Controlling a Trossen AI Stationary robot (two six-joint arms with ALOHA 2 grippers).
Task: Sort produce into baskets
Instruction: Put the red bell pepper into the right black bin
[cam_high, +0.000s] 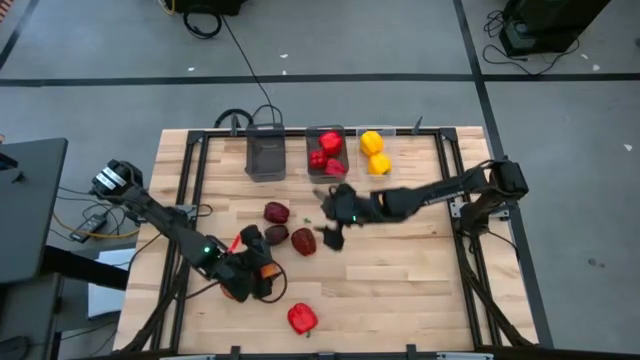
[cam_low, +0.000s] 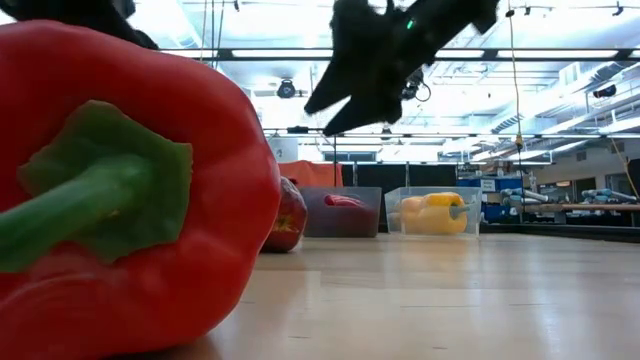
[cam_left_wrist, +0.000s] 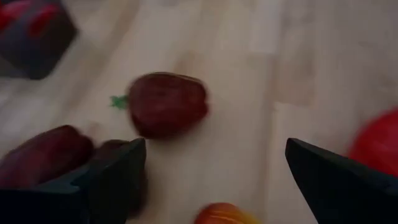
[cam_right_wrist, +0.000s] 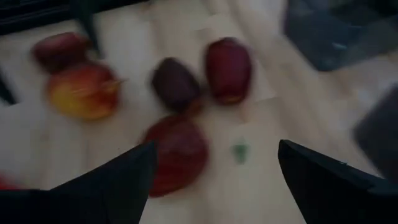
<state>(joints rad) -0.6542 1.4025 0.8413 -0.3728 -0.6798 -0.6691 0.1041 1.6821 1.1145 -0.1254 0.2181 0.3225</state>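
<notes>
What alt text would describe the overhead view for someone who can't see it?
Two dark robot arms reach over a wooden table: the right claw hangs open beside dark red apples, the left claw open near a red pepper. Three bins line the far edge, holding red and yellow peppers.

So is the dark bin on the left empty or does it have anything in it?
Empty, it seems: the dark bin shows only its grey floor from above.

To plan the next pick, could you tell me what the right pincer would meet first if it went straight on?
Probably the dark red round apple lying between the open right pincer's fingers; depth is unclear.
</notes>
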